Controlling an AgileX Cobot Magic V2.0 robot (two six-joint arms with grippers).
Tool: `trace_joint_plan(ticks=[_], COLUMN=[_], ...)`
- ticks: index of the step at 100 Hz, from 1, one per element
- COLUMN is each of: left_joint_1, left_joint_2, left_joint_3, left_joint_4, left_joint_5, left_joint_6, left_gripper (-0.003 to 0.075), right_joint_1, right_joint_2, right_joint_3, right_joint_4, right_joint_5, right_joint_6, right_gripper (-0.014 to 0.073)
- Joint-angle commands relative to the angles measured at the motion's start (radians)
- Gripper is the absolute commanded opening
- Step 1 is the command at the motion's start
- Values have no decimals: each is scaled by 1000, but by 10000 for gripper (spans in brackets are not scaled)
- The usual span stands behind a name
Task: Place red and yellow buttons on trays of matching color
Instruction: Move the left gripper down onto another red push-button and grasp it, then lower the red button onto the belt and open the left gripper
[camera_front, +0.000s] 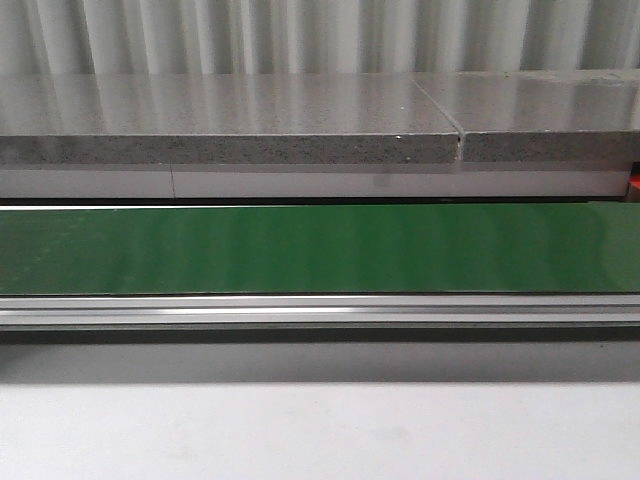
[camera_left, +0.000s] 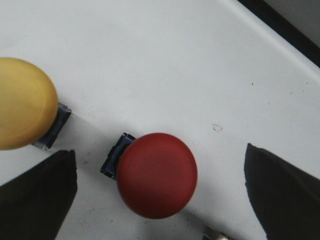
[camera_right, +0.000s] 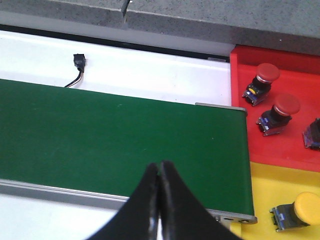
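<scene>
Black fingers (camera_left: 40, 200) of the left tool (camera_left: 157, 152) up close, spread wide apart, pinching nothing. Right between them, a loose red button (camera_left: 156, 175), lying on the white desk (camera_left: 150, 50), with no finger seen touching it. Just beside it, outside the gap, a loose yellow button (camera_left: 22, 110), also on the desk.

Right tool (camera_right: 159, 167) pressed together, holding nothing, hanging over the green belt (camera_right: 100, 135). Past the end of the belt, a red tray (camera_right: 290, 150) and a yellow tray (camera_right: 270, 190), side by side and touching. On the red tray, a first sorted red button (camera_right: 265, 75) and a second sorted red button (camera_right: 282, 107), near each other. One more thing at the tray's edge, cut off, colour hard to tell. On the yellow tray, one sorted yellow button (camera_right: 300, 210).

From the front, the belt (camera_front: 320, 250) across the middle of the frame, a grey ledge (camera_front: 230, 120) in the upper part and the desk (camera_front: 320, 430) along the lower edge. No tools to see there, just a bit of something red at the right edge.

Partly done, by the look of it: some buttons already on trays of the same colour. Left to do, at least: the loose red one to the red tray, the loose yellow one to the yellow tray. Probably the red one first, sitting ready in the open tool.
</scene>
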Motion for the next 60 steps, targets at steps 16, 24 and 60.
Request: trace_joint_plan(ticks=[16,24,60], left_joint_1=[2,2,1], left_joint_2=[-48,-48,-76], left_joint_3=[-30,-30,-30], left_joint_4=[-20,-20,-20], left_joint_5=[-22,-11,39], left_joint_6=[-11,-11,21], left_gripper=[529,431,-4], right_joint_1=[2,2,2], right_joint_2=[-5,-5,-5], right_joint_3=[-25,-25,-25], right_joint_4=[6,6,6], right_joint_5=[-69,-69,-69], right_joint_6=[-9,-9,-9], right_gripper=[-68,-68,-68])
